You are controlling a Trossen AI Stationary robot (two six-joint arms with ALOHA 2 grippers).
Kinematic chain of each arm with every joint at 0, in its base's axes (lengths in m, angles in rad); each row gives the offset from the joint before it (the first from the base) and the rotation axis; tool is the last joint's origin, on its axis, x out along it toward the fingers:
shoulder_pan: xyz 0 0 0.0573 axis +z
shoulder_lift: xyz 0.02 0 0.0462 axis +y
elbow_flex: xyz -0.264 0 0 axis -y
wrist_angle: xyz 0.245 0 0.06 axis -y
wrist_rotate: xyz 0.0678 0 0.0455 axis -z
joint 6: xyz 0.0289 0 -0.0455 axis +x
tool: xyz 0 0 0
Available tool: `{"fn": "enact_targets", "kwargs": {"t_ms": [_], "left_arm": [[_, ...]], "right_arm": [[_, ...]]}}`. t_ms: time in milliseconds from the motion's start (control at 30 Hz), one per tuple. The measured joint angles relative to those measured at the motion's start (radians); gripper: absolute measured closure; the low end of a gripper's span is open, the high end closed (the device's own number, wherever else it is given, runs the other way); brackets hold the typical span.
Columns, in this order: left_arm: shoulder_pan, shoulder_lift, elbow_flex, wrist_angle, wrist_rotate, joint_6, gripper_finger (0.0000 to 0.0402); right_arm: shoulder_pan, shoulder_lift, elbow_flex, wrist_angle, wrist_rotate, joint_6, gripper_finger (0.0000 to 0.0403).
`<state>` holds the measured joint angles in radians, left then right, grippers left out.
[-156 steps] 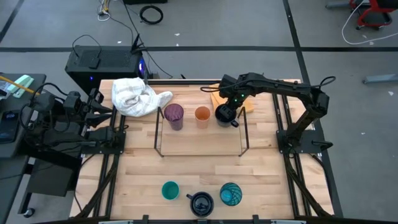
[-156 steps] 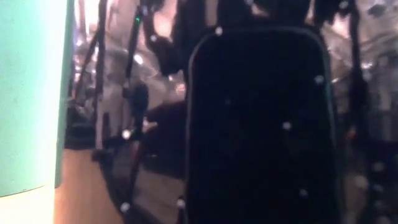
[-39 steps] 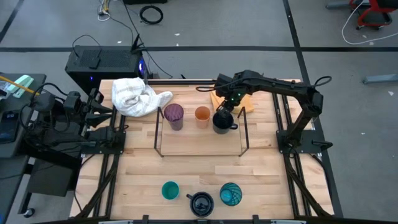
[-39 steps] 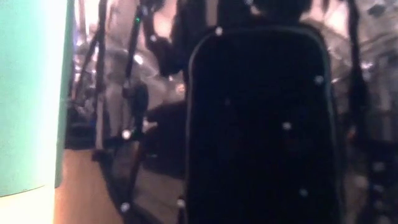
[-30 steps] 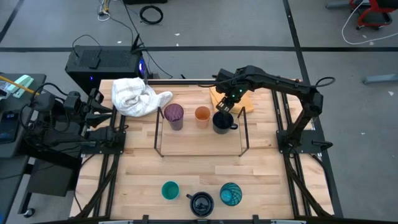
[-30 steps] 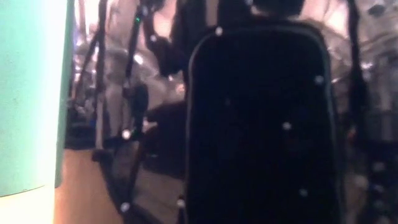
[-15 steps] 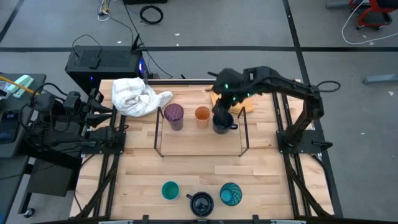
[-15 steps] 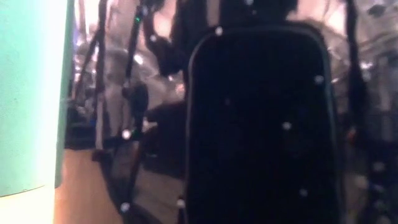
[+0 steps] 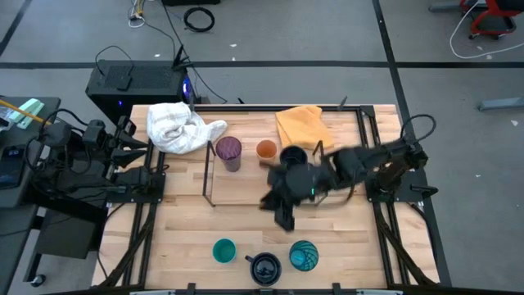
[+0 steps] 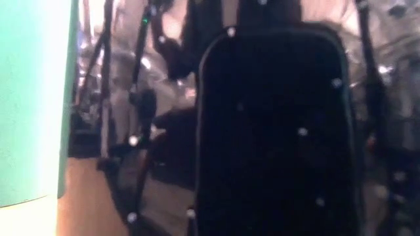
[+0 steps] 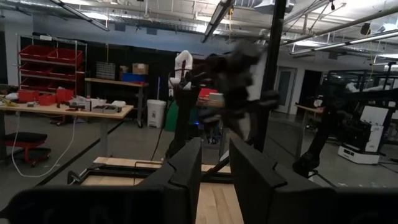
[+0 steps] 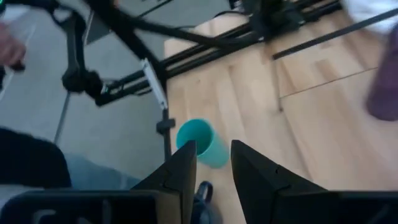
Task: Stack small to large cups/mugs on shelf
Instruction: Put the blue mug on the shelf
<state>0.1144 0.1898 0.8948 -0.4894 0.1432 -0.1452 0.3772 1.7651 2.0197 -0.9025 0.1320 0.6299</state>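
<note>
Your right gripper hung above the table, jaws apart and holding nothing. The left jaws were apart too. You needed to come straight down over the small teal cup.

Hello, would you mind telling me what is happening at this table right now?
The robot is lining cups up on a wire shelf. A purple tumbler, an orange cup and a dark mug stand on it in a row. The right gripper is empty, open, over the middle of the table, facing the small teal cup, another dark mug and the patterned cup at the front edge. The left arm waits at the side.
</note>
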Motion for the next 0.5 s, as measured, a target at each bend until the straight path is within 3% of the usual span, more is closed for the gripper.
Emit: {"fn": "enact_targets", "kwargs": {"t_ms": [200, 500], "left_arm": [[0.0, 0.0, 0.0, -0.001, 0.0, -0.001, 0.0308], [0.0, 0.0, 0.0, -0.003, 0.0, -0.008, 0.031]], "right_arm": [[0.071, 0.098, 0.0, 0.011, 0.008, -0.034, 0.0293], [0.121, 0.256, 0.0, 0.113, -0.115, -0.114, 0.0283]]}}
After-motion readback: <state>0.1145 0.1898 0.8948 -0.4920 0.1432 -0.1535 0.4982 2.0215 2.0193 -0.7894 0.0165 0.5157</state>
